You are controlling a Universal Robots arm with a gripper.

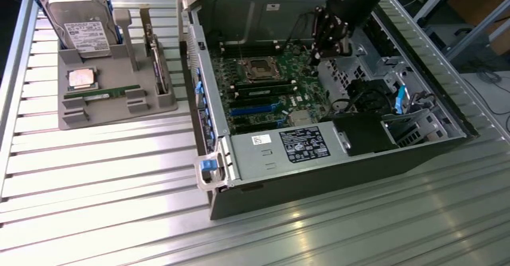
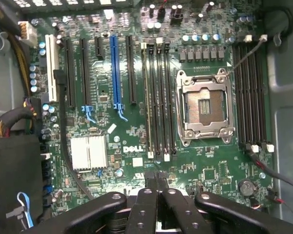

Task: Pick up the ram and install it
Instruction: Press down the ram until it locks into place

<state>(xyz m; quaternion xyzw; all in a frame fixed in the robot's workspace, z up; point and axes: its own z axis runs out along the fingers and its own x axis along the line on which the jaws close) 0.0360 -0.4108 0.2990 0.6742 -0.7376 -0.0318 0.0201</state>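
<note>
A ram stick (image 1: pixel 104 92), thin and green, lies flat in the grey holder tray (image 1: pixel 88 118) at the exterior view's left, far from the arm. Another green stick (image 1: pixel 263 89) appears seated in a memory slot on the motherboard (image 2: pixel 112 136) inside the open computer case (image 1: pixel 239 176). In the wrist view the row of long memory slots (image 2: pixel 158 97) runs beside the empty processor socket (image 2: pixel 202 105). My gripper (image 1: pixel 328 49) hangs inside the case above the board's far side. Its fingers (image 2: pixel 146 204) are shut together with nothing between them.
The tray also holds a hard drive (image 1: pixel 80 27), a square silver processor (image 1: pixel 82 78) and an upright expansion card (image 1: pixel 159 69). The case walls, the power supply (image 1: pixel 295 146), the drive cage (image 1: pixel 374 131) and loose cables (image 2: pixel 63 136) crowd the board.
</note>
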